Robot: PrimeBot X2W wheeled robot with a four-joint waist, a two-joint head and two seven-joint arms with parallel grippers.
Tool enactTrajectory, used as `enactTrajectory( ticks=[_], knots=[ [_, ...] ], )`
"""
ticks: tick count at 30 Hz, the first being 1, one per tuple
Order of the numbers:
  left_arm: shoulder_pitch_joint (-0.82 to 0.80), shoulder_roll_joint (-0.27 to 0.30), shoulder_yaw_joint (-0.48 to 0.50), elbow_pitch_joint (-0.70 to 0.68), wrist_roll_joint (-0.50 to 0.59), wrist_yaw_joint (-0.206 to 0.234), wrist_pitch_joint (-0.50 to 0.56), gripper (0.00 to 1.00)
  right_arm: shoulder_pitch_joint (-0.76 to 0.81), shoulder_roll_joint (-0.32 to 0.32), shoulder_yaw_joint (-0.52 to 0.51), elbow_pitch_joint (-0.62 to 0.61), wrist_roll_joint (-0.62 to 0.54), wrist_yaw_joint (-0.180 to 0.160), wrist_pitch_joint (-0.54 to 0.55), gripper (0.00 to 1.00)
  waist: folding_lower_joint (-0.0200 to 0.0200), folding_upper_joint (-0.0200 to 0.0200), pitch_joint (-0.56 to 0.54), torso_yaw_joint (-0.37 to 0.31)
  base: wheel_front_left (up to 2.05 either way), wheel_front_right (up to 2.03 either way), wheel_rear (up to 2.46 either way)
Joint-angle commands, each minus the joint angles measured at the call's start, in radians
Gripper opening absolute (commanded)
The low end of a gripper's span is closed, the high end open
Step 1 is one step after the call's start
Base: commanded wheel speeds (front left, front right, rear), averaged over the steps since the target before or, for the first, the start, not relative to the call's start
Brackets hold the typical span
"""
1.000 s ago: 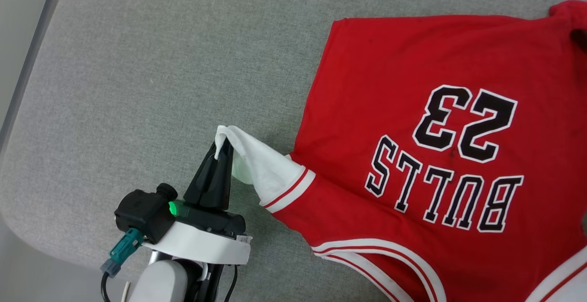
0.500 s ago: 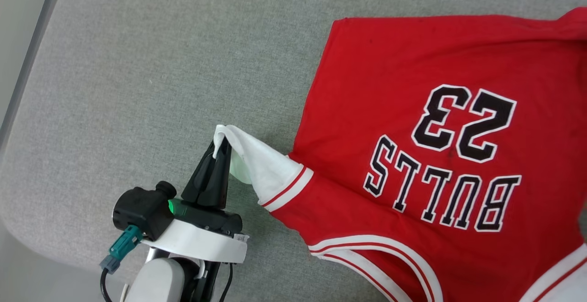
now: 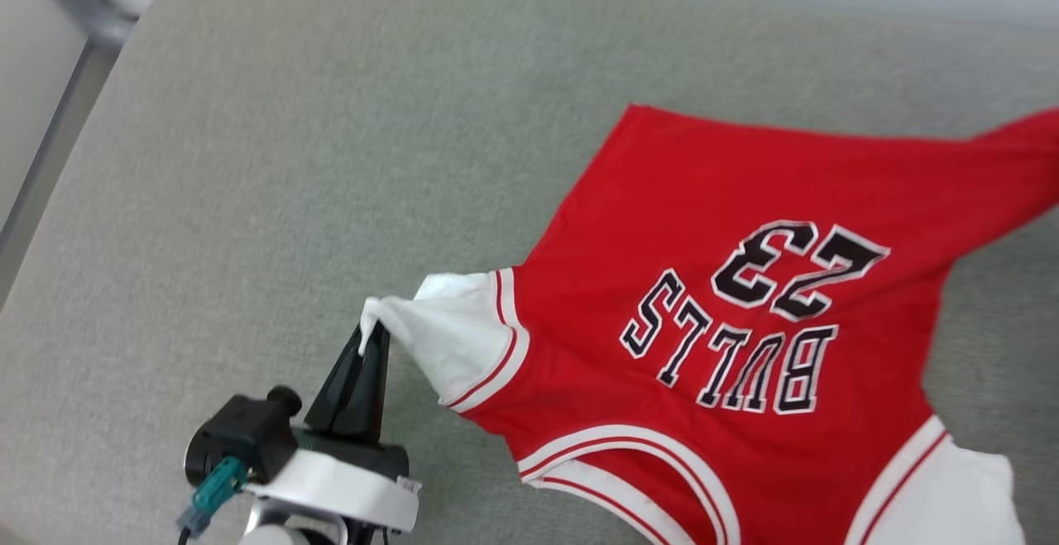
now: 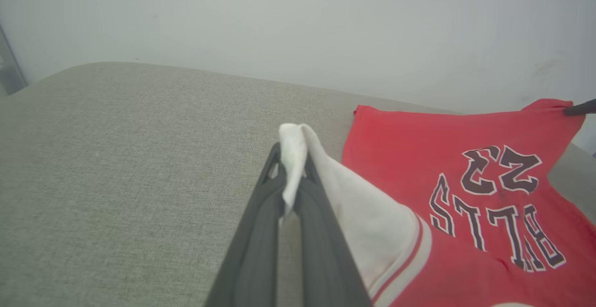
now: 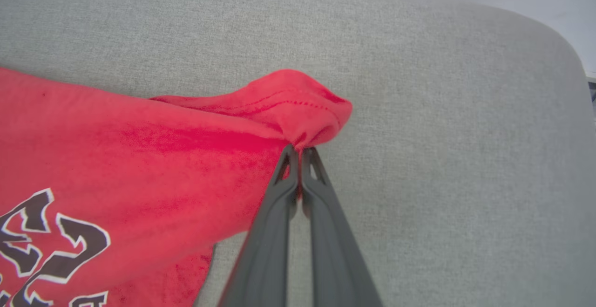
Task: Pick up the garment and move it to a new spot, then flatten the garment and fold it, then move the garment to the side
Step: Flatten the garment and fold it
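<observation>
The garment (image 3: pixel 662 222), a red jersey with white sleeves and black "BULLS 23" lettering, is spread over the grey cushioned surface (image 3: pixel 248 156). My left gripper (image 3: pixel 370 332) is shut on the tip of a white sleeve (image 3: pixel 447 338), lifting it. The left wrist view has that white sleeve tip (image 4: pixel 292 153) pinched between my left gripper (image 4: pixel 291 158) fingers, with the garment (image 4: pixel 419 144) to the right. In the right wrist view my right gripper (image 5: pixel 299 151) is shut on a bunched red hem corner of the garment (image 5: pixel 288 102), pulled up off the surface.
The grey surface's rounded left corner and a pale floor with a metal rail (image 3: pixel 74 24) lie at the upper left. A pale wall (image 4: pixel 298 18) stands behind the surface. Bare grey fabric (image 5: pixel 442 158) stretches right of the red corner.
The head camera has tilted, shifting the whole picture down. The garment's far right corner now stretches up and right, and the body is pulled taut. The left gripper keeps hold of the white sleeve.
</observation>
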Motion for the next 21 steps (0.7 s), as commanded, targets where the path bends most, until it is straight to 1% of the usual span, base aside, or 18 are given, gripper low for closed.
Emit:
enactTrajectory(
  ticks=[1, 4, 6, 10, 12, 16, 21],
  knots=[
    [0.017, 0.005, 0.006, 0.004, 0.006, 0.000, -0.005, 0.00, 0.045, -0.008, -0.004, -0.032, 0.015, -0.001, 0.000, 0.00, 0.0000, 0.0000, -0.056, -0.047, 0.00, 0.00, 0.00],
    [0.049, 0.008, 0.018, 0.014, 0.009, 0.000, -0.005, 0.00, 0.182, -0.009, -0.032, -0.151, 0.055, -0.001, 0.004, 0.00, 0.0000, 0.0000, -0.100, -0.076, 0.00, 0.00, 0.00],
    [0.067, 0.011, 0.022, 0.024, 0.013, 0.000, -0.005, 0.00, 0.286, 0.002, -0.062, -0.229, 0.071, -0.001, 0.006, 0.00, 0.0000, 0.0000, -0.128, -0.092, 0.00, 0.00, 0.00],
    [0.105, 0.015, 0.030, 0.052, 0.012, 0.000, -0.005, 0.00, 0.503, 0.053, -0.128, -0.361, 0.085, -0.001, 0.014, 0.00, 0.0000, 0.0000, -0.186, -0.122, 0.00, 0.00, 0.00],
    [0.122, 0.018, 0.029, 0.068, 0.011, 0.000, -0.005, 0.00, 0.603, 0.091, -0.160, -0.410, 0.091, -0.001, 0.004, 0.00, 0.0000, 0.0000, -0.209, -0.133, 0.00, 0.00, 0.00],
    [0.151, 0.022, 0.025, 0.096, 0.003, 0.000, -0.004, 0.00, 0.782, 0.179, -0.204, -0.460, 0.090, -0.001, -0.022, 0.00, 0.0000, 0.0000, -0.243, -0.155, 0.00, 0.00, 0.00],
    [0.173, 0.028, 0.016, 0.122, -0.005, 0.001, 0.007, 0.00, 0.953, 0.289, -0.237, -0.463, 0.097, -0.001, -0.072, 0.00, 0.0000, 0.0000, -0.268, -0.169, 0.00, 0.00, 0.00]
  ],
)
